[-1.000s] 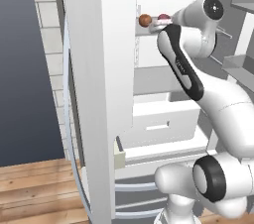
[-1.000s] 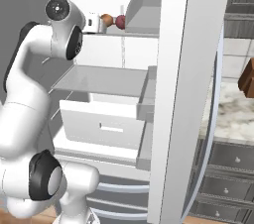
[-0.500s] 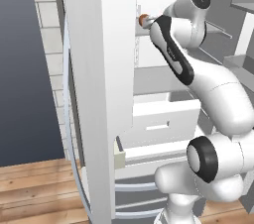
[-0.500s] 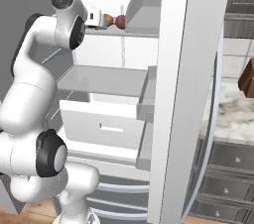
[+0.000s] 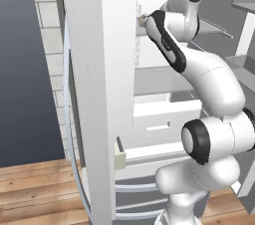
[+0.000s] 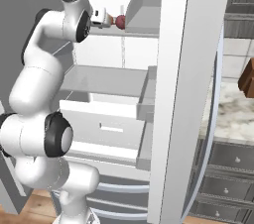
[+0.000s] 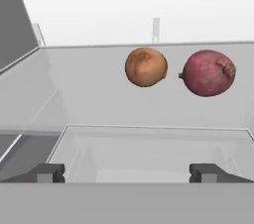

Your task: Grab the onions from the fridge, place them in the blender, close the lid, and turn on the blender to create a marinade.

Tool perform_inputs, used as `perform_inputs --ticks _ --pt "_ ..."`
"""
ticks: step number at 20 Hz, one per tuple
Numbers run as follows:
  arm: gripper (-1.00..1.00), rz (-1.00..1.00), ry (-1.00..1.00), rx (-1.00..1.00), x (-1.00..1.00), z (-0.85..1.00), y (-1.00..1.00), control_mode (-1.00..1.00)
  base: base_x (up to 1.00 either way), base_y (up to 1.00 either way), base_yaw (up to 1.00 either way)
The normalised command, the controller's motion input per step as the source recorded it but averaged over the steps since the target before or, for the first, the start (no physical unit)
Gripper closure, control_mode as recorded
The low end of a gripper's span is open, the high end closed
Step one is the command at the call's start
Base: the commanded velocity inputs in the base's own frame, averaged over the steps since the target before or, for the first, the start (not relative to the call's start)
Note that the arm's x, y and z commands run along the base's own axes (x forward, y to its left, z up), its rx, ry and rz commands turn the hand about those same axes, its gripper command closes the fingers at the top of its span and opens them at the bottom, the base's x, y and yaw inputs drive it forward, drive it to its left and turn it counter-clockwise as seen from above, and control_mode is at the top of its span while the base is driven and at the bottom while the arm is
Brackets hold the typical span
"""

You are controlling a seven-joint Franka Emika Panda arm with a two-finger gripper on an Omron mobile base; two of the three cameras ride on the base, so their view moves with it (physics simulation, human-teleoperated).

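Hand view: the gripper (image 7: 127, 172), jaws fully spread and empty, faces the fridge shelf (image 7: 99, 99). The orange-brown onion (image 7: 145, 67) sits upper centre, the red-purple onion (image 7: 208, 73) to its right. Best to centre on one bulb before closing.

We stood in a kitchen — an open fridge (image 6: 183, 94) at centre frame, grey drawer cabinets (image 6: 225, 168) under a marble counter (image 6: 233, 119) at lower right.

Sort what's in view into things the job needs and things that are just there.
For the job:
- orange-brown onion, on the fridge shelf
- red onion, beside it on the same shelf
- fridge, door open
- gripper, open, short of the onions

Just there:
- pulled-out drawer
- wooden floor
- marble counter
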Motion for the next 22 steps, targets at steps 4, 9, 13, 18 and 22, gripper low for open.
perform_inputs --ticks 4,9,13,18,22 --pt "-1.0 -0.03 0.0 0.0 0.4 -0.11 0.0 -1.0 0.0 0.0 0.0" --pt "-1.0 -0.03 0.0 0.0 0.41 -0.13 0.0 -1.0 0.0 0.0 0.0" --pt "-1.0 -0.03 0.0 0.0 0.46 -0.1 0.0 -1.0 0.0 0.0 0.0" --pt "-1.0 -0.03 0.0 0.0 0.47 -0.07 0.0 -1.0 0.0 0.0 0.0" --pt "-1.0 -0.03 0.0 0.0 0.47 -0.02 0.0 -1.0 0.0 0.0 0.0"
